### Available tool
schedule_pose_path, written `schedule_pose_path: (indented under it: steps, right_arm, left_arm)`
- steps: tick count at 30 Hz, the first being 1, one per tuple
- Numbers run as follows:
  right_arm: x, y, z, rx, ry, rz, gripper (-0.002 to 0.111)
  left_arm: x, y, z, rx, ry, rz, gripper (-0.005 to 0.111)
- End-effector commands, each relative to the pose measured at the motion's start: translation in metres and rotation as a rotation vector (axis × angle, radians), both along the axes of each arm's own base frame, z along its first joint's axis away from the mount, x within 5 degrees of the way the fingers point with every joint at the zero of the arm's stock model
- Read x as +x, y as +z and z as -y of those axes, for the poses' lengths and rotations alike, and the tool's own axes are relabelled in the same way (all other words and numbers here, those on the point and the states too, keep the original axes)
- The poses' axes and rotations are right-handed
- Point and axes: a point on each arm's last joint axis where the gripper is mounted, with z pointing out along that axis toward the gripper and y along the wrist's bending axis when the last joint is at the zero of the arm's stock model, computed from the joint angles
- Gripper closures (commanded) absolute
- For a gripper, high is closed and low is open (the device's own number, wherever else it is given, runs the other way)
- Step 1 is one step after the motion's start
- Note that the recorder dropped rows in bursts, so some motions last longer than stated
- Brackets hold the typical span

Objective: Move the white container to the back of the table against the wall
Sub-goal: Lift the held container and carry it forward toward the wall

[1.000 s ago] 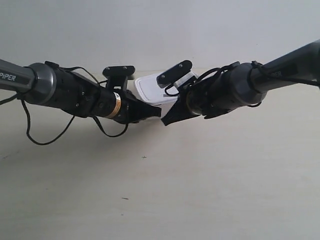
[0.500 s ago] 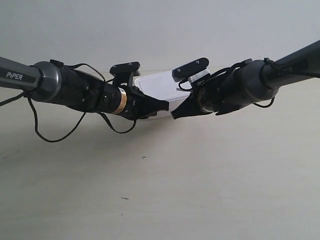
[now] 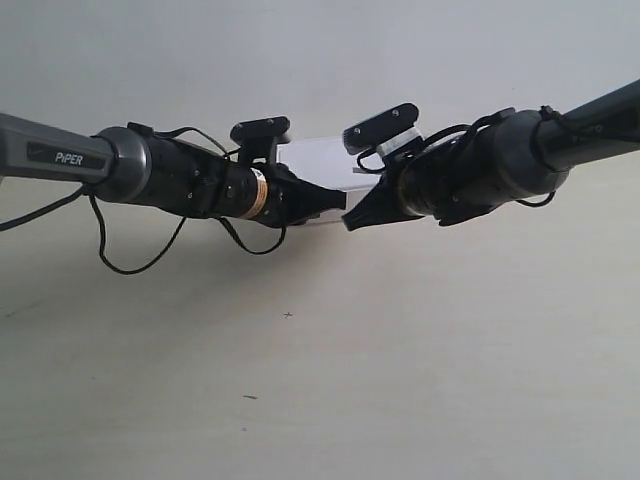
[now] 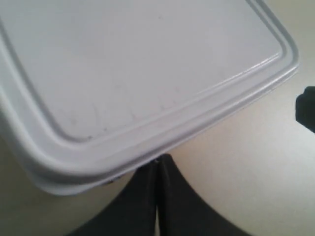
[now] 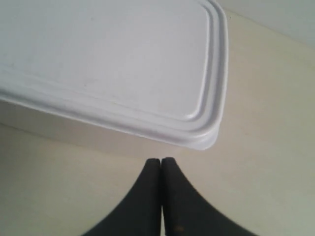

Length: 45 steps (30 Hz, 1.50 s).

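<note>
The white container (image 3: 322, 160) lies on the beige table (image 3: 350, 380), just short of the wall (image 3: 300, 60), half hidden behind two converging arms. The gripper (image 3: 338, 200) of the arm at the exterior view's left and the gripper (image 3: 352, 222) of the arm at the exterior view's right both point at its near side. In the left wrist view my left gripper (image 4: 157, 160) is shut, its tips touching the rim of the container (image 4: 138, 73). My right gripper (image 5: 161, 160) is shut, a short gap from the corner of the container (image 5: 113, 59).
A loose black cable (image 3: 130, 262) hangs from the arm at the exterior view's left and sags to the table. A few dark specks (image 3: 288, 315) dot the wood grain. A dark gripper part (image 4: 306, 110) shows at the left wrist view's edge.
Both arms have pushed farther toward the wall, and the container has slid back with them. Its lid now looks flatter and more edge-on.
</note>
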Motion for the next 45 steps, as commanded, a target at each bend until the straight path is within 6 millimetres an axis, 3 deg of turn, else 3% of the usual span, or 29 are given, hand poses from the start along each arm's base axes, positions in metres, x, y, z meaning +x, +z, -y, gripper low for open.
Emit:
schedule_pose_path:
  steps: [1,15,25,45]
  right_arm:
    - [0.007,0.001,-0.002,0.003,0.007,0.016,0.108]
    - [0.024,-0.015,-0.011,0.007,0.008,0.023,0.108]
    - [0.030,-0.011,-0.015,0.020,0.015,0.041,0.108]
    - [0.044,-0.027,-0.023,0.019,0.033,0.047,0.108]
  left_arm:
    - [0.005,0.005,-0.004,0.023,0.027,0.031,0.107]
    - [0.011,0.004,-0.019,0.077,0.057,0.055,0.107]
    - [0.016,0.003,-0.028,0.093,0.088,0.060,0.107]
    - [0.029,-0.010,-0.023,0.062,0.072,0.059,0.107]
